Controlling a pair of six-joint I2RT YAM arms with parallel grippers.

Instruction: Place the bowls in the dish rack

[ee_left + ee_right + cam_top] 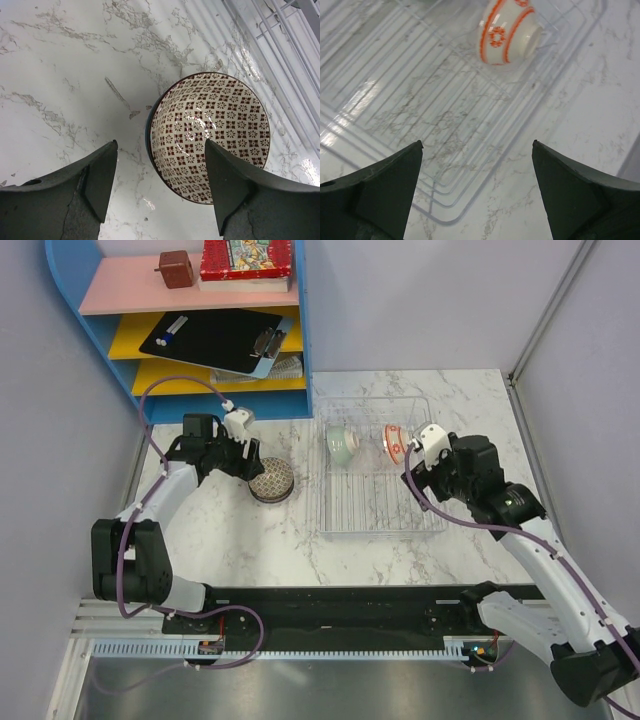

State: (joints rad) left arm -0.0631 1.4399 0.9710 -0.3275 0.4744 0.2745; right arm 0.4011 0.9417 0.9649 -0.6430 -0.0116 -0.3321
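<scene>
A brown-and-white patterned bowl [271, 481] stands upright on the marble, left of the clear dish rack [380, 525]. My left gripper [243, 453] hangs open over this bowl [210, 135]; in the left wrist view its jaws [161, 145] straddle the near rim, one finger [232, 185] above the inside and the other outside. A pale green bowl [341, 443] and a white bowl with red marks [395, 443] lean on edge in the rack's far half. My right gripper [477, 145] is wide open and empty above the rack's [420, 100] corner, short of the white bowl [507, 32].
A blue shelf unit [300, 340] with a black clipboard [215, 340] and boxes stands at the back left, close behind my left arm. Grey walls close both sides. The rack's edge [290, 50] lies just right of the patterned bowl.
</scene>
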